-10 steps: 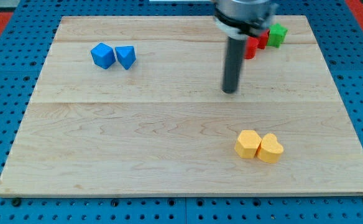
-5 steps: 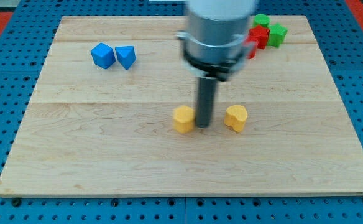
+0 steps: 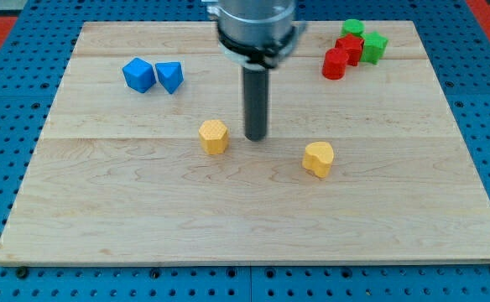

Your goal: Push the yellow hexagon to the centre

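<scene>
One risk: our fingerless tip [image 3: 256, 137], holding nothing, sits just right of the yellow hexagon [image 3: 214, 136]; pushing leftward drives it off-centre.

The arm enters from the view's top edge, a little right of the middle. Only its last section is visible: a wide grey cylindrical housing with a dark ring at its lower rim, cut off by the frame above. A straight dark rod descends upright from the housing's underside. My tip [image 3: 256, 137] is at table-top height, near the middle of the view. No bend or tilt is observed in the rod. Upper joints are out of frame.
</scene>
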Action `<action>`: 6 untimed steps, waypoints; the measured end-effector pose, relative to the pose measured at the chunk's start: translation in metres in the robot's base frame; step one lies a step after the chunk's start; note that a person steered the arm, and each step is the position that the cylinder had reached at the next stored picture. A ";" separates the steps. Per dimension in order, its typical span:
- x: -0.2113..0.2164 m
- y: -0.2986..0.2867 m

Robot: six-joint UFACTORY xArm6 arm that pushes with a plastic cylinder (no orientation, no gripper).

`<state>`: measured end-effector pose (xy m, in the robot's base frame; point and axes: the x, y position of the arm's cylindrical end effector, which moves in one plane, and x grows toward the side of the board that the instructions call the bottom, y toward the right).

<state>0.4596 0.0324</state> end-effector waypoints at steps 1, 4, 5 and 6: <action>0.022 -0.066; -0.002 -0.059; 0.001 -0.045; 0.039 -0.020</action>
